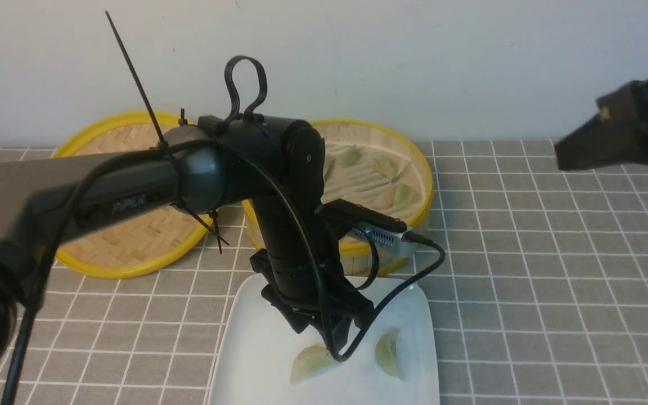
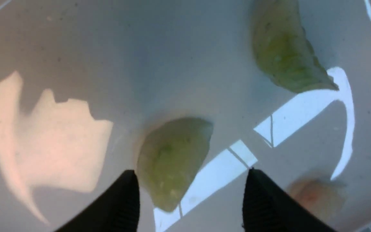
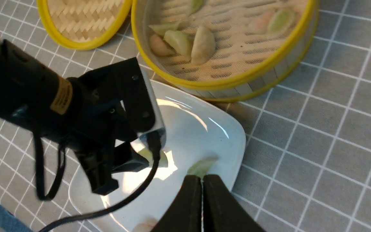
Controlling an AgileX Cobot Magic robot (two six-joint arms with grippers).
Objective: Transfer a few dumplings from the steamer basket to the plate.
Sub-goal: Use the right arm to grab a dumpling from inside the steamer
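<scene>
A: Hovering low over the plate (image 1: 256, 343), your left gripper (image 2: 191, 172) is spread wide. Why?
B: Prob. a pick-up: dumpling (image 2: 172, 158) lies flat on the plate btwn the tips, nothing gripped. Your right gripper (image 3: 201, 180) is pinched closed, empty, moving, clear of the plate. More wait in the steamer basket (image 1: 426, 171) behind.

My left arm (image 1: 279, 185) hides the left of the basket (image 1: 421, 163) and the far edge of the plate (image 1: 414, 315), whose near edge is cut off. My right tool (image 1: 568, 154) is blurred and cut off. One pinkish dumpling (image 2: 314, 193) is blurred.
</scene>
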